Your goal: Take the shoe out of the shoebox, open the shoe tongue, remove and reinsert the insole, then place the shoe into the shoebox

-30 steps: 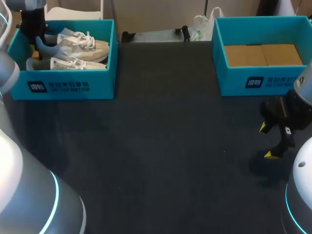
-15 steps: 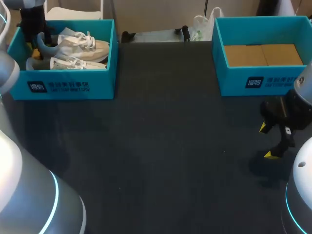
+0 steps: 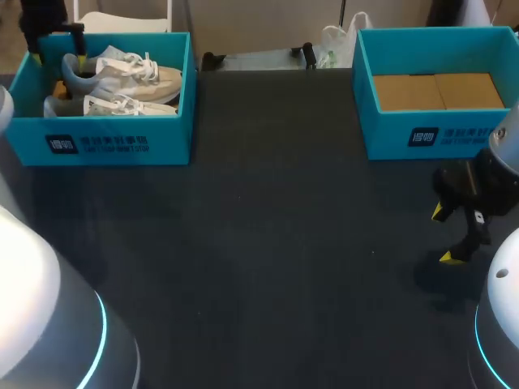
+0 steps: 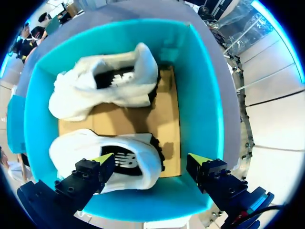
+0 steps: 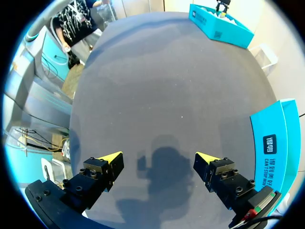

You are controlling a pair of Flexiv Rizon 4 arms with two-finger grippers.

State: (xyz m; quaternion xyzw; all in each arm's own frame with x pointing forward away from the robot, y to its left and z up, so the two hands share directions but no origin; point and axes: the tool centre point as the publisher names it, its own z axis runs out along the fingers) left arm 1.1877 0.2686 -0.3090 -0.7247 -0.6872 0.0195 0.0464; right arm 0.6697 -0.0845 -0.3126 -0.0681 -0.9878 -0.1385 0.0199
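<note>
Two white shoes lie side by side in the teal shoebox [image 3: 113, 142] at the table's far left: one [image 3: 122, 73] toward the back, one [image 3: 109, 105] toward the front. My left gripper [image 3: 53, 36] hangs open above the box's far left corner and holds nothing. In the left wrist view its gripper [image 4: 151, 160] is spread above the heel of the closer shoe [image 4: 109, 160], clear of it. The second shoe [image 4: 105, 86] lies ahead, with cardboard floor between them. My right gripper [image 3: 454, 231] hangs open and empty well above the table at the right, as the right wrist view [image 5: 158, 157] also shows.
A second teal box [image 3: 422, 134] with a bare cardboard floor stands at the far right, close beside my right gripper; its wall [image 5: 274, 138] shows in the right wrist view. A plastic bag [image 3: 336, 40] lies at the table's far edge.
My left gripper has opened, let go of the back shoe's heel, and risen away from the box. Both shoes stay in the box. The right arm has not moved.
</note>
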